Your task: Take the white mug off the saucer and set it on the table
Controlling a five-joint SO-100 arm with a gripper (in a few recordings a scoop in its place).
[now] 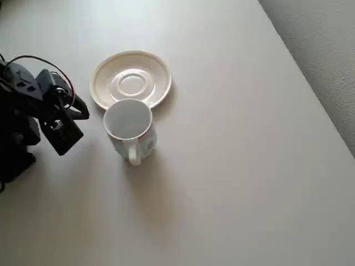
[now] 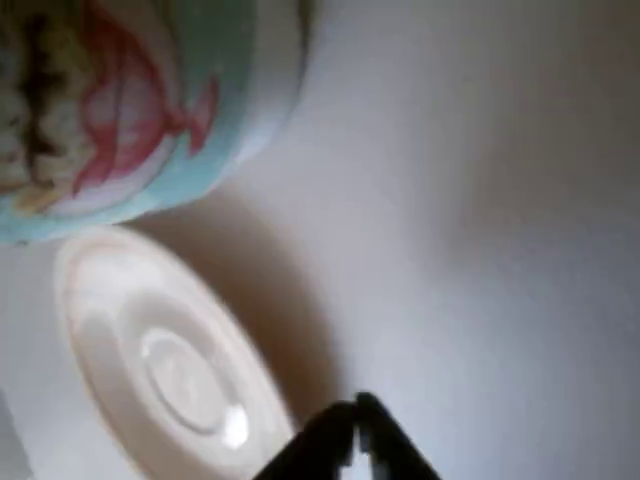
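Note:
The white mug (image 1: 128, 123) stands upright on the table (image 1: 233, 166), just below the saucer (image 1: 130, 80) in the overhead view, with its handle pointing toward the picture's bottom. Its rim overlaps the saucer's near edge from above, and I cannot tell whether the two touch. The saucer has nothing on it. My gripper (image 1: 83, 114) is left of the mug, apart from it and holding nothing. In the wrist view the mug (image 2: 120, 100) shows a red and teal picture at the top left. The saucer (image 2: 170, 370) lies below it. My gripper (image 2: 355, 435) shows dark fingertips pressed together at the bottom edge.
The table's right edge runs diagonally at the upper right, with grey textured floor (image 1: 321, 50) beyond it. The black arm body (image 1: 22, 122) with a red wire fills the left edge. Open tabletop lies right of and below the mug.

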